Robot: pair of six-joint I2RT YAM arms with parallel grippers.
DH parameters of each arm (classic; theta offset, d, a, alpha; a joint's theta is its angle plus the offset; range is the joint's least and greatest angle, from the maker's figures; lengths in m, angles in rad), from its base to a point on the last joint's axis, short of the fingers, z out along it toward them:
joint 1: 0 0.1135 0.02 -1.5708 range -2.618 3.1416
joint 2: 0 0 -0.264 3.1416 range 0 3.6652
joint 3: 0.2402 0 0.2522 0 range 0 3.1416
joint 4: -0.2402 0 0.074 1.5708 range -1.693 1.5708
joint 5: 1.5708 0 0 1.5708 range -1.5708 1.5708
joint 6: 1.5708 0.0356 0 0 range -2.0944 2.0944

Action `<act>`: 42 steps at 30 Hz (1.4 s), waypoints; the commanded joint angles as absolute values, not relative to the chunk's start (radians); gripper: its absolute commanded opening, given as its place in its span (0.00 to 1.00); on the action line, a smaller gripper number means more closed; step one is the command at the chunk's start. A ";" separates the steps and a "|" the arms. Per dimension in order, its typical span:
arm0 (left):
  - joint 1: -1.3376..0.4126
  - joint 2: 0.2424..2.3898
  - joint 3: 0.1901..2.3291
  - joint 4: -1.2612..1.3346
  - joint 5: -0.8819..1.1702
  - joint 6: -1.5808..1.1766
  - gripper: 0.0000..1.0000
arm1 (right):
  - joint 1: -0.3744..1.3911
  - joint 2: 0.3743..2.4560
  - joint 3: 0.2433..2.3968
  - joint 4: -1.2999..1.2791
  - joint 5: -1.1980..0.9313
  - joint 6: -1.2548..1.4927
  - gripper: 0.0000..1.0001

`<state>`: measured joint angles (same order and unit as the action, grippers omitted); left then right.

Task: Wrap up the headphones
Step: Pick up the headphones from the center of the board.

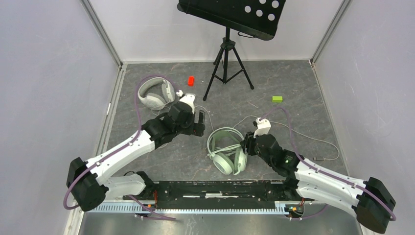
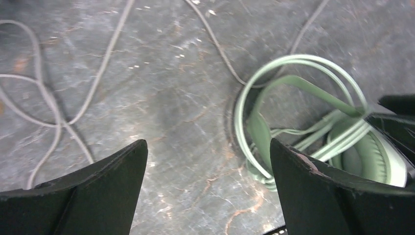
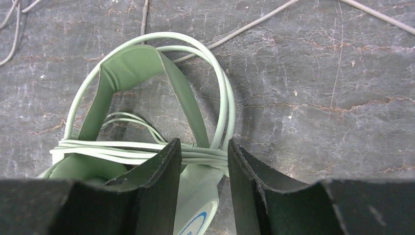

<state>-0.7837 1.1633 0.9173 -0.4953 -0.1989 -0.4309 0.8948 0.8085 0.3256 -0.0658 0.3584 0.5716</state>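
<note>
Basically: grey marbled tabletop [image 1: 293, 88], walls on three sides, black music stand [image 1: 226, 63] on its tripod at the far edge. Left arm [image 1: 122, 152] lay angled toward centre-left, right arm [image 1: 323, 178] toward centre. Mint-green headset [image 1: 226, 150] lay flat mid-tabletop toward the near side, with cable turns wound across it; white-grey headset [image 1: 155, 94] sat far left, well apart from it, just beyond the left wrist. Left claw [image 2: 208, 144] was wide open with nothing between the jaws, over bare tabletop just left of the mint-green headset. Right claw [image 3: 204, 143] was roughly half closed, fingers [image 3: 156, 181] straddling the wound turns by an earcup; couldn't tell if it actually pinched them. Loose pale cable [image 1: 303, 134] trailed across the right side to a plug. Red block [image 1: 191, 81] far centre-left, green block [image 1: 277, 99] far right of centre
</note>
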 commanded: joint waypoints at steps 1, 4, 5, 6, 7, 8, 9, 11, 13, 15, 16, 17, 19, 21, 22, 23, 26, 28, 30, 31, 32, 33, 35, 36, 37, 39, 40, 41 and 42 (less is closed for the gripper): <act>-0.747 1.123 0.906 -0.522 -0.351 -0.433 1.00 | 0.899 0.797 0.296 -0.056 0.343 0.666 0.45; -0.744 1.131 0.896 -0.535 -0.348 -0.435 1.00 | 0.897 0.765 0.237 -0.020 0.304 0.757 0.42; -0.744 1.135 0.896 -0.538 -0.340 -0.434 1.00 | 0.897 0.750 0.216 -0.008 0.284 0.780 0.42; -0.744 1.136 0.896 -0.541 -0.343 -0.438 1.00 | 0.897 0.739 0.198 0.018 0.274 0.800 0.42; -0.743 1.135 0.898 -0.543 -0.353 -0.447 1.00 | 0.897 0.724 0.190 0.020 0.272 0.819 0.42; -0.736 1.132 0.900 -0.540 -0.366 -0.458 0.99 | 0.898 0.710 0.186 0.018 0.277 0.825 0.42; -0.720 1.129 0.904 -0.536 -0.376 -0.473 0.99 | 0.897 0.697 0.190 0.006 0.292 0.827 0.42; -0.669 1.125 0.915 -0.522 -0.399 -0.502 0.99 | 0.897 0.667 0.212 -0.035 0.338 0.821 0.44; -0.596 1.125 0.937 -0.514 -0.431 -0.527 0.99 | 0.898 0.630 0.248 -0.078 0.401 0.806 0.47; -0.530 1.128 0.981 -0.515 -0.475 -0.534 1.00 | 0.897 0.582 0.271 -0.086 0.447 0.773 0.51; -0.492 1.135 1.003 -0.515 -0.481 -0.509 1.00 | 0.897 0.562 0.279 -0.078 0.457 0.753 0.52; -0.460 1.144 1.037 -0.529 -0.502 -0.495 1.00 | 0.898 0.539 0.285 -0.065 0.460 0.721 0.53; -0.354 1.170 1.101 -0.557 -0.479 -0.484 1.00 | 0.897 0.505 0.297 -0.038 0.442 0.651 0.54; -0.255 1.194 1.134 -0.559 -0.427 -0.508 1.00 | 0.898 0.486 0.314 -0.033 0.432 0.577 0.54; -0.224 1.200 1.130 -0.539 -0.396 -0.527 1.00 | 0.897 0.478 0.320 -0.033 0.434 0.541 0.54; -0.193 1.205 1.118 -0.506 -0.375 -0.543 1.00 | 0.897 0.473 0.322 -0.023 0.429 0.501 0.54; -0.093 1.243 1.099 -0.448 -0.327 -0.622 0.99 | 0.897 0.478 0.349 -0.015 0.388 0.423 0.54; -0.048 1.310 1.135 -0.428 -0.282 -0.606 0.93 | 0.897 0.491 0.374 -0.034 0.358 0.404 0.54; -0.048 1.401 1.228 -0.448 -0.226 -0.482 0.90 | 0.897 0.502 0.394 -0.057 0.337 0.396 0.54; -0.048 1.452 1.277 -0.473 -0.213 -0.439 0.90 | 0.897 0.506 0.401 -0.067 0.330 0.395 0.54; -0.049 1.488 1.324 -0.484 -0.168 -0.389 0.90 | 0.897 0.508 0.403 -0.073 0.323 0.394 0.54; -0.051 1.529 1.359 -0.483 -0.125 -0.341 0.90 | 0.897 0.510 0.401 -0.074 0.316 0.392 0.54; -0.066 1.599 1.432 -0.512 -0.104 -0.291 0.90 | 0.898 0.511 0.392 -0.072 0.304 0.391 0.54; -0.075 1.633 1.464 -0.529 -0.107 -0.272 0.90 | 0.897 0.513 0.388 -0.068 0.297 0.391 0.54; -0.083 1.659 1.500 -0.541 -0.116 -0.256 0.91 | 0.897 0.515 0.384 -0.064 0.289 0.392 0.54; -0.097 1.723 1.548 -0.552 -0.149 -0.238 0.93 | 0.897 0.522 0.378 -0.056 0.275 0.391 0.54; -0.099 1.749 1.568 -0.554 -0.155 -0.235 0.93 | 0.897 0.527 0.377 -0.052 0.267 0.392 0.54; -0.100 1.781 1.585 -0.555 -0.149 -0.233 0.93 | 0.897 0.533 0.375 -0.049 0.256 0.390 0.54; -0.101 1.804 1.598 -0.555 -0.135 -0.232 0.93 | 0.897 0.540 0.375 -0.045 0.247 0.388 0.54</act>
